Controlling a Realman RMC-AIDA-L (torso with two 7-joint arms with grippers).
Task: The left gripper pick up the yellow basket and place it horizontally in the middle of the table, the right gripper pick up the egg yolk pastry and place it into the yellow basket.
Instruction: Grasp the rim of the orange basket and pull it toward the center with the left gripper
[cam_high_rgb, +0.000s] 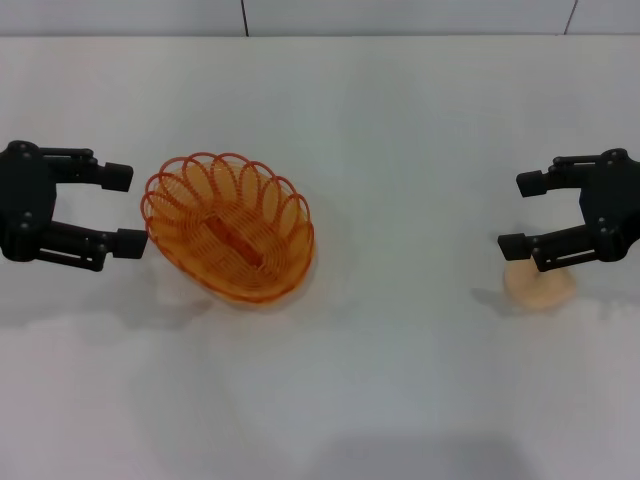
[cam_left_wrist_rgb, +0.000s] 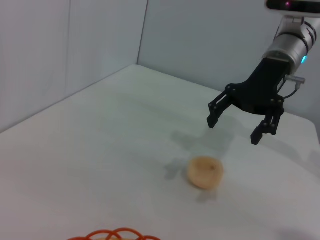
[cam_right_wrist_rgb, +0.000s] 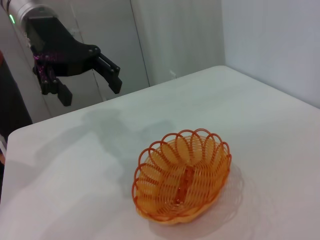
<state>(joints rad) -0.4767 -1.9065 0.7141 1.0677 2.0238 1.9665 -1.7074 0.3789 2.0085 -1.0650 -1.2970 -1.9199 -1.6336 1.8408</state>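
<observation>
- Yellow basket (cam_high_rgb: 229, 226) sits upright on the table (cam_high_rgb: 400, 380), its long axis running diagonally, nothing inside.
- Left gripper (cam_high_rgb: 124, 210) just left of the basket, fingers spread wide, holding nothing.
- Egg yolk pastry (cam_high_rgb: 540, 284) lies well right of the basket.
- Right gripper (cam_high_rgb: 525, 213) hangs above the pastry, fingers apart, holding nothing.

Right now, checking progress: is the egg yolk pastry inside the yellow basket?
No, the egg yolk pastry sits on the table, far from the yellow basket.
</observation>
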